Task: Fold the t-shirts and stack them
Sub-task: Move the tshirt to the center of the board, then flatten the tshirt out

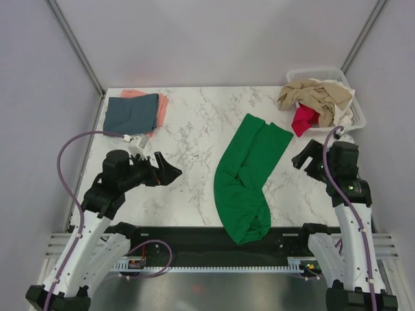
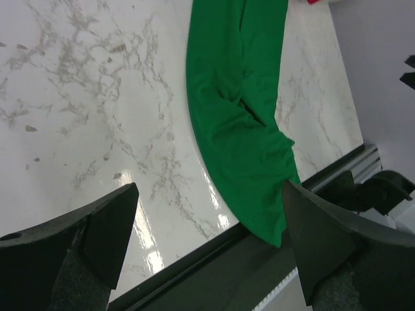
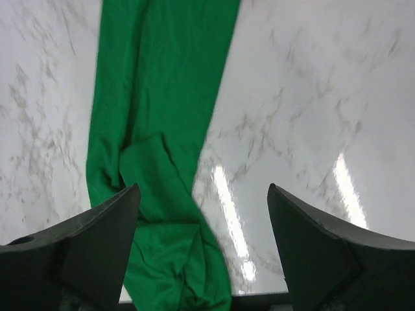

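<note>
A bright green t-shirt [image 1: 246, 176] lies in a long rumpled strip on the marble table, from the middle to the near edge, which its lower end overhangs. It also shows in the left wrist view [image 2: 240, 116] and the right wrist view [image 3: 155, 149]. A folded slate blue-grey t-shirt [image 1: 131, 112] lies on a salmon pink one [image 1: 162, 107] at the far left. Beige [image 1: 318, 96] and magenta-red [image 1: 303, 119] t-shirts lie in the basket. My left gripper [image 1: 170, 172] is open and empty, left of the green shirt. My right gripper [image 1: 301, 159] is open and empty, right of it.
A white slatted basket [image 1: 355, 115] stands at the far right corner. The table's near edge has a black rail [image 1: 194, 233]. Grey walls close in the back and sides.
</note>
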Controlling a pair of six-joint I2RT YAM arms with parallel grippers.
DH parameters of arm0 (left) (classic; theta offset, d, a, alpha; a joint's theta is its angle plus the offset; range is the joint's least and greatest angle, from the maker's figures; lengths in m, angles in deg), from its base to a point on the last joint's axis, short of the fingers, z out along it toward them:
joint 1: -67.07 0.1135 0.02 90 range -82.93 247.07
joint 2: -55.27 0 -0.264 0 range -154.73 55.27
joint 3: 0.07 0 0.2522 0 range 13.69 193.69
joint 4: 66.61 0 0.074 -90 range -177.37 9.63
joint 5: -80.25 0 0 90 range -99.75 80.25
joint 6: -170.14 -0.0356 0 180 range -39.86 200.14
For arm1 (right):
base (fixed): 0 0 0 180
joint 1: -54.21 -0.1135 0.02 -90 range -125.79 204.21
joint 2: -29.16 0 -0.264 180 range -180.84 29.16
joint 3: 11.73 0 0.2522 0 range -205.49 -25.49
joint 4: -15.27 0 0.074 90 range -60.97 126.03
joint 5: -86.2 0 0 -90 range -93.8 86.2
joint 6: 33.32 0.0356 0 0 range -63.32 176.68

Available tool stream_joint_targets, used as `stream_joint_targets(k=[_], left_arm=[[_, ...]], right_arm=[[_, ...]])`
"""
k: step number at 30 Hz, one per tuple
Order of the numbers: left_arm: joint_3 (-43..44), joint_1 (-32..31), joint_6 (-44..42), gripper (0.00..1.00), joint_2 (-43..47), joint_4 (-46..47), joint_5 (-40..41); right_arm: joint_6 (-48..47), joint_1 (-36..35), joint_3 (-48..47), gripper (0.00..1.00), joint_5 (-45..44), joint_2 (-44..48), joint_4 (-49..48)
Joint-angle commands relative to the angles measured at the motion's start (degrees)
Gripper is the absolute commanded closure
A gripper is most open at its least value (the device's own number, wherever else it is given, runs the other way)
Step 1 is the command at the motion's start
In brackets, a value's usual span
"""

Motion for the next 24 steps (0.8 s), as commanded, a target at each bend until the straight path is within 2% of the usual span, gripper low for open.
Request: stream_joint_targets(k=[1, 2, 5, 6, 8, 9, 10, 12, 13, 19, 21, 24], left_arm=[[3.4, -8.7, 2.1, 0.0, -6.1, 0.0, 9.6], [4.0, -10.5, 2.1, 0.0, -8.2, 0.3, 10.7], [5.4, -17.6, 4.1, 0.0, -16.1, 5.2, 11.6], [5.7, -22.8, 4.6, 0.0, -18.2, 6.7, 13.7], [8.3, -28.8, 4.7, 0.0, -26.4, 9.8, 17.1], [9.6, -33.8, 4.6, 0.0, -30.0, 10.5, 18.2], [11.0, -35.7, 4.4, 0.0, -36.2, 11.4, 18.1], [15.8, -41.1, 4.1, 0.0, -42.4, 11.5, 20.1], [17.2, -42.6, 3.9, 0.0, -47.2, 11.6, 20.8], [24.4, -48.8, 1.5, 0.0, -57.2, 13.4, 23.2], [27.5, -50.4, 1.0, 0.0, -61.5, 12.8, 25.8], [30.7, -52.0, 0.5, 0.0, -66.0, 12.4, 28.1]], right_arm=[[5.6, -1.2, 12.9, 0.14, 13.1, 2.8, -0.8], [6.5, -1.8, 17.8, 0.15, 13.4, 4.2, -1.2], [9.0, -4.5, 24.4, 0.2, 11.4, 10.1, -1.1], [10.3, -4.9, 25.5, 0.22, 11.5, 11.9, -1.4], [11.7, -4.9, 28.2, 0.24, 13.4, 12.4, -2.1], [12.7, -4.8, 28.6, 0.23, 14.1, 12.1, -3.2], [13.2, -6.9, 29.1, 0.23, 14.1, 11.8, -3.6], [13.4, -7.8, 29.4, 0.23, 12.8, 10.0, -4.6], [13.4, -8.9, 29.5, 0.23, 11.6, 9.3, -4.9], [16.1, -13.8, 28.3, 0.24, 4.6, 4.7, -7.1], [17.1, -14.6, 27.3, 0.24, -1.1, 5.8, -6.1], [18.4, -15.5, 26.8, 0.23, -2.9, 8.0, -6.3]])
